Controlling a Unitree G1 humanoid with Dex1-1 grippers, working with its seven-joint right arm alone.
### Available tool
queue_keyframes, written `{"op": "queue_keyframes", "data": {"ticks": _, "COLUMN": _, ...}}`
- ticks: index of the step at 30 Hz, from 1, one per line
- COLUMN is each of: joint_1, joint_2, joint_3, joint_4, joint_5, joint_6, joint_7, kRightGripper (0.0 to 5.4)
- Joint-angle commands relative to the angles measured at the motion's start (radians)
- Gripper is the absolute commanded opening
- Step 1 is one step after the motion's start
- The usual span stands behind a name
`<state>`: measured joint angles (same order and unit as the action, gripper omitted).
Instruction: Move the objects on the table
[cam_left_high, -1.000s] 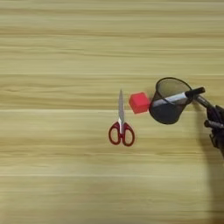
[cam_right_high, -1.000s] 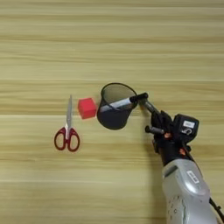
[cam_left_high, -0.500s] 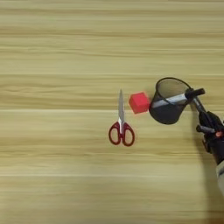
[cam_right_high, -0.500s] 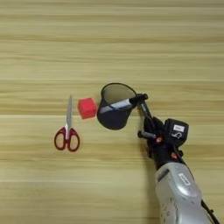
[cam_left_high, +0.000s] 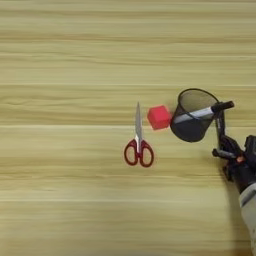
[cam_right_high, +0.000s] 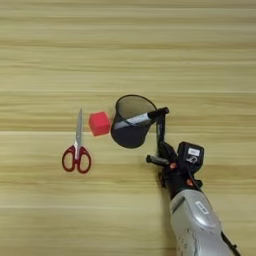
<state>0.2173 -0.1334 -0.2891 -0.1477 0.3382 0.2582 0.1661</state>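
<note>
A round black wire-mesh pen cup (cam_right_high: 131, 122) stands on the wooden table (cam_right_high: 125, 55) right of centre. A slim grey-white marker (cam_right_high: 136, 119) leans in it, and its black cap (cam_right_high: 159, 112) sticks out over the cup's right rim. My right gripper (cam_right_high: 154, 139) is just right of and below the cup, shut and holding nothing. A slim dark part points up, with its tip right under the cap; I cannot tell whether they touch. A short stub (cam_right_high: 154, 160) points left. In the left eye view the cup (cam_left_high: 192, 120) and the gripper (cam_left_high: 216, 134) sit near the right edge.
A small red cube (cam_right_high: 99, 123) lies right beside the cup's left side. Red-handled scissors (cam_right_high: 77, 150) lie further left, blades pointing away from me. My silver forearm (cam_right_high: 195, 225) comes in from the bottom right.
My forearm and wrist have swung left and toward the bottom edge. The slim dark part has turned from slanted to upright. The cup, marker, cube and scissors have not moved.
</note>
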Motion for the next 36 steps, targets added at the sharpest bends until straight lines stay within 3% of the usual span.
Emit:
{"op": "queue_keyframes", "data": {"ticks": 1, "joint_1": -0.014, "joint_2": -0.016, "joint_3": -0.004, "joint_4": -0.016, "joint_5": -0.009, "joint_6": 0.016, "joint_7": -0.013, "kRightGripper": 0.03}}
{"op": "queue_keyframes", "data": {"ticks": 8, "joint_1": -0.015, "joint_2": -0.015, "joint_3": -0.004, "joint_4": -0.022, "joint_5": -0.013, "joint_6": 0.015, "joint_7": -0.015, "kRightGripper": 0.03}}
{"op": "queue_keyframes", "data": {"ticks": 23, "joint_1": -0.023, "joint_2": -0.012, "joint_3": -0.003, "joint_4": -0.024, "joint_5": -0.024, "joint_6": -0.005, "joint_7": -0.017, "kRightGripper": 2.14}}
{"op": "queue_keyframes", "data": {"ticks": 26, "joint_1": -0.023, "joint_2": -0.011, "joint_3": -0.003, "joint_4": -0.026, "joint_5": -0.025, "joint_6": -0.006, "joint_7": -0.018, "kRightGripper": 2.77}}
{"op": "queue_keyframes", "data": {"ticks": 36, "joint_1": -0.023, "joint_2": -0.015, "joint_3": -0.009, "joint_4": -0.056, "joint_5": -0.032, "joint_6": -0.012, "joint_7": -0.02, "kRightGripper": 3.81}}
